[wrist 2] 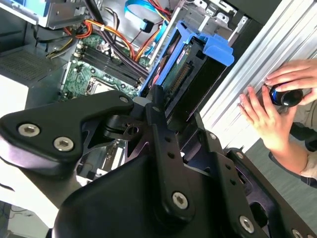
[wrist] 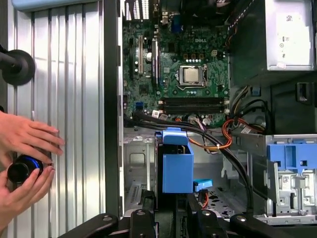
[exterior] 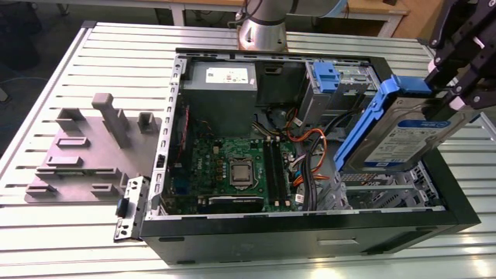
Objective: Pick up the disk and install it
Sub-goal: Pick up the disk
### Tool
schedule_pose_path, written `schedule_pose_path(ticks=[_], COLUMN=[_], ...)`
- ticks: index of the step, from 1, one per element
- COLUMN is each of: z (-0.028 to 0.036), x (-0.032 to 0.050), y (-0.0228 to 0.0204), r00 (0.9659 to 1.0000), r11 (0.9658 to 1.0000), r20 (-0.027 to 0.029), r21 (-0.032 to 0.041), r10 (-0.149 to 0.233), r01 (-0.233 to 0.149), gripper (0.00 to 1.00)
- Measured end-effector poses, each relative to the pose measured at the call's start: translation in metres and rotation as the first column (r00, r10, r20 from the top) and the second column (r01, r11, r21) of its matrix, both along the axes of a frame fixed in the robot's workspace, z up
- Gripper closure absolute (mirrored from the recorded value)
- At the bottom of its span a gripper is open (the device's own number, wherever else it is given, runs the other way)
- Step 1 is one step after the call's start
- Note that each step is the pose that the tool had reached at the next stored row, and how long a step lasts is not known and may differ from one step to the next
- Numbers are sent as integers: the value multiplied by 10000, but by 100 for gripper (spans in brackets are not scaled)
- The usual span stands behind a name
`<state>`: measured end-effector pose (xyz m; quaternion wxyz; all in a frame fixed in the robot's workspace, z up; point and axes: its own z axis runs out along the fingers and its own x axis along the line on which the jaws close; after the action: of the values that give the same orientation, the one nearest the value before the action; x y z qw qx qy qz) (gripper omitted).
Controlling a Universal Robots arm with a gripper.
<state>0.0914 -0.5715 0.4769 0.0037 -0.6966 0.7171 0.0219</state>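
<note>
Tool (exterior: pixel 456 103) gripping disk (exterior: pixel 395 139) — tilted over open computer case (exterior: pixel 310 231), person's hand (wrist: pixel 29 140) nearby

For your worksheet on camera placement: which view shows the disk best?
The exterior view: the disk shows its labelled face in its blue carrier. Both wrist views see it end-on, mostly carrier.

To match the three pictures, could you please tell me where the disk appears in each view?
Exterior view: the disk hangs tilted in the gripper, at the exterior view's right.
Second wrist view: the disk, just beyond the gripper.
First wrist view: likewise, blue end on.
Shared landmark: the CPU socket.
</note>
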Motion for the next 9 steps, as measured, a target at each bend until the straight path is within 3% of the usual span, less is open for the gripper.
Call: schedule_pose_path(ticks=[9], z=[-75], x=[94], y=[-17], r00=[10000], r11=[10000], r20=[-7], r21=[-1], r10=[0], r01=[0], gripper=[65])
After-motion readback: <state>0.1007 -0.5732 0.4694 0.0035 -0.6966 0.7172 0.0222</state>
